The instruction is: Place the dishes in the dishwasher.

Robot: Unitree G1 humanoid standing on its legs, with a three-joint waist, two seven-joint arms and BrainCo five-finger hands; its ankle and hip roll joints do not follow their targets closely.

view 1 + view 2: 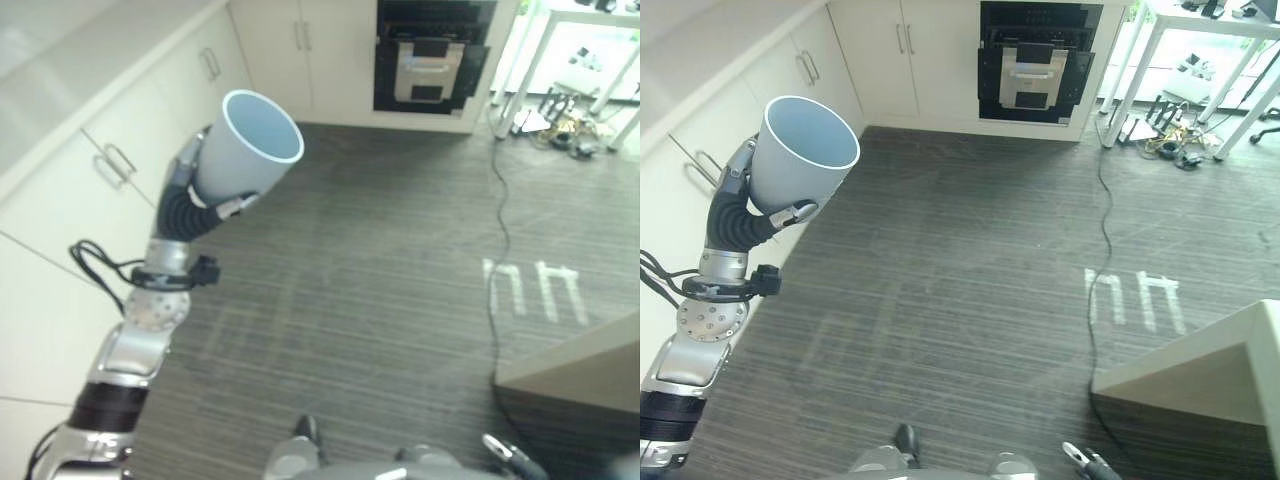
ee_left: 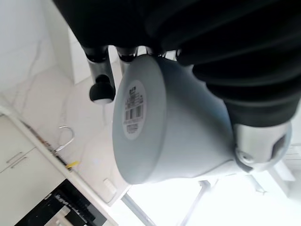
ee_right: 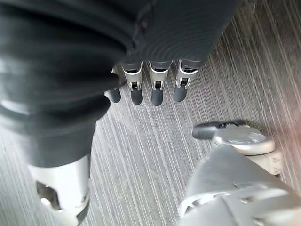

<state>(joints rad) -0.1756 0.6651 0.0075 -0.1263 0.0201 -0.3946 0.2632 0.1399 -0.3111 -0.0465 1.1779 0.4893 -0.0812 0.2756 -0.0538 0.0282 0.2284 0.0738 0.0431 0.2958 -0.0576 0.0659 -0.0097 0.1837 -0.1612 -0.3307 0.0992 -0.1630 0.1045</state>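
Nearest the camera, in the left wrist view, the flat base of the cup [image 2: 141,113] sits against the dark ribbed cover of the left hand [image 1: 190,195], a sticker label on its underside. The fingers [image 2: 101,87] and thumb curl round the cup's lower body, so the hand is grasping it. In the left eye view the cup sits in the upper left of the frame, raised above the dark wood floor [image 1: 380,290], mouth tilted up and toward the right, with the white cabinets [image 1: 120,150] just beside it on the left. A black built-in appliance [image 1: 430,55] stands at the top centre, well apart from the cup; whether that is the dishwasher I cannot tell.

The cup looks like a smooth pale blue-grey ceramic tumbler: stiff, probably moderately heavy for its size, glazed and so likely slippery, and breakable if dropped on the hard floor. It widens toward the rim, so a grip low on the narrow part, as here, can slide toward the base; a firm wrap round the body with the thumb opposite the fingers seems the safest hold.

The right hand [image 3: 146,87] hangs over the floor, its fingers straight and relaxed, holding nothing
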